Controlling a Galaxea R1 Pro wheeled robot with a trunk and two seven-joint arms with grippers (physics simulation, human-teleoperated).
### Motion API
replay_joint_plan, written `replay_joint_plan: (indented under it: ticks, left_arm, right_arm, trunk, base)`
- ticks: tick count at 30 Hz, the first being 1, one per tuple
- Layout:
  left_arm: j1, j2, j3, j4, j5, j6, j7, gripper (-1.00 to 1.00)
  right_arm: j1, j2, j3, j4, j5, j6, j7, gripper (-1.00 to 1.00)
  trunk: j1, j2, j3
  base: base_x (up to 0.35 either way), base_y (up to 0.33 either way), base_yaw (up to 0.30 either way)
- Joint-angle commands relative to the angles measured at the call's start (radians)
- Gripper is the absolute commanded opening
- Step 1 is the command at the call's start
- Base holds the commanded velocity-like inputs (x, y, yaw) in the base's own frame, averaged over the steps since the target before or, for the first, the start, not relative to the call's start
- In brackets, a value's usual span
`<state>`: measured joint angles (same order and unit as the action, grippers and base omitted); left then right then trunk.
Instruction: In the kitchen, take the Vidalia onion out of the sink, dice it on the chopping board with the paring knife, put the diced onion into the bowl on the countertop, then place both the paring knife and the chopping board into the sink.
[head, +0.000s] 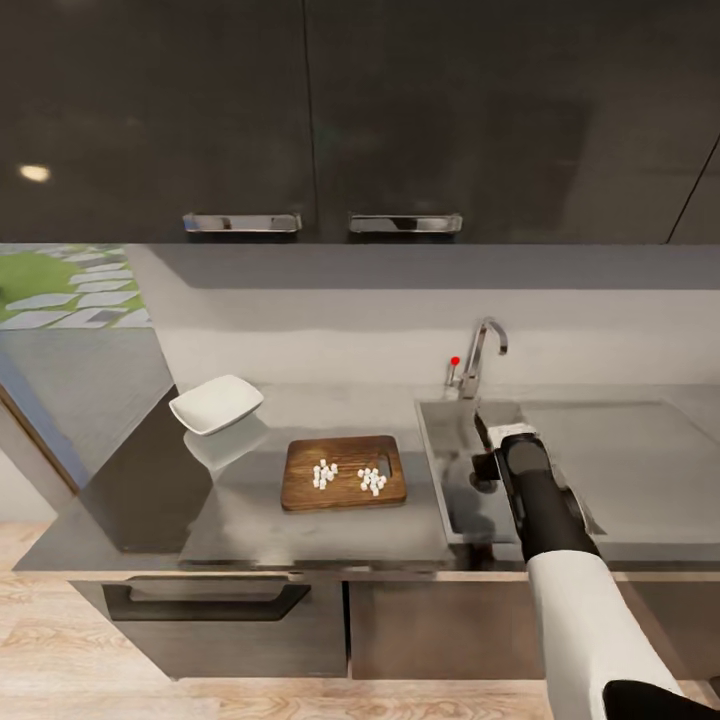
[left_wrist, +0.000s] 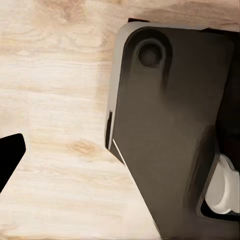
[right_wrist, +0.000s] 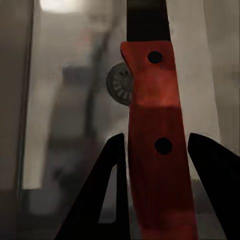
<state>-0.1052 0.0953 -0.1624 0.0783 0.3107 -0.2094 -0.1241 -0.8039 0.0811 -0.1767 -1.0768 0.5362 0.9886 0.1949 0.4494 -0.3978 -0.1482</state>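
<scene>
The dark brown chopping board (head: 343, 472) lies on the grey countertop (head: 300, 535) with two small heaps of pale diced onion (head: 325, 474) on it. Left of and behind the board stands the white bowl (head: 216, 404), with nothing in it. My right arm reaches down into the sink (head: 447, 470). In the right wrist view my right gripper (right_wrist: 156, 137) is shut on the red handle of the paring knife (right_wrist: 155, 165), whose dark blade points away over the round drain (right_wrist: 117, 85). A black finger (left_wrist: 10, 155) of my left gripper shows over the floor.
The chrome faucet (head: 482, 350) with its red knob (head: 455, 361) stands behind the basin, and the flat drainboard (head: 640, 460) runs to the right. Dark wall cabinets (head: 300, 110) hang above. The left wrist view looks down on wooden floor (left_wrist: 55, 100) and my dark base (left_wrist: 170, 125).
</scene>
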Motion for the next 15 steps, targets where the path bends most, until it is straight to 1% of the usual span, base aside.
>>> replay_joint_plan:
  ticks: [1, 2, 3, 6, 9, 11, 12, 15]
  left_arm:
    - [0.0, 0.0, -0.008, 0.005, 0.01, -0.007, -0.006, 1.0]
    - [0.001, -0.001, -0.008, 0.005, 0.01, -0.007, -0.006, 1.0]
    - [0.001, -0.003, -0.008, 0.005, 0.01, -0.007, -0.006, 1.0]
    - [0.002, -0.005, -0.008, 0.005, 0.011, -0.007, -0.006, 1.0]
    - [0.002, -0.005, -0.008, 0.005, 0.011, -0.007, -0.006, 1.0]
    - [0.002, -0.005, -0.008, 0.005, 0.011, -0.006, -0.006, 1.0]
    - [0.002, -0.005, -0.008, 0.005, 0.011, -0.005, -0.006, 1.0]
    - [0.002, -0.005, -0.008, 0.005, 0.011, -0.005, -0.006, 1.0]
  right_arm:
    - [-0.004, 0.0, -0.003, 0.032, 0.011, 0.0, 0.01, -1.0]
    - [-0.005, 0.0, -0.003, 0.077, 0.011, -0.003, 0.01, -1.0]
    - [-0.006, 0.0, -0.003, 0.093, 0.011, -0.005, 0.011, -1.0]
    - [-0.006, 0.001, -0.003, 0.184, 0.011, -0.008, 0.011, -1.0]
    - [-0.006, 0.0, -0.003, 0.209, 0.01, -0.008, 0.012, -1.0]
    - [-0.006, -0.034, -0.007, 0.255, 0.009, -0.008, 0.029, -1.0]
    - [-0.006, -0.045, -0.008, 0.262, 0.009, -0.008, 0.047, -1.0]
    - [-0.006, -0.049, -0.01, 0.271, 0.01, -0.009, 0.056, -1.0]
  trunk:
    - [0.001, -0.002, -0.002]
    - [0.001, -0.002, -0.002]
    - [0.001, -0.002, -0.002]
    - [0.001, -0.002, -0.002]
    - [0.001, -0.002, -0.002]
    - [0.001, -0.002, -0.002]
    - [0.001, -0.002, -0.002]
    - [0.001, -0.002, -0.002]
  base:
    - [0.035, 0.0, 0.0]
    - [0.135, 0.0, 0.0]
    - [0.202, 0.0, 0.0]
    - [0.282, 0.0, 0.0]
    - [0.316, 0.0, 0.0]
    - [0.31, 0.0, 0.0]
    - [0.1, 0.0, 0.0]
    - [0.017, 0.0, 0.0]
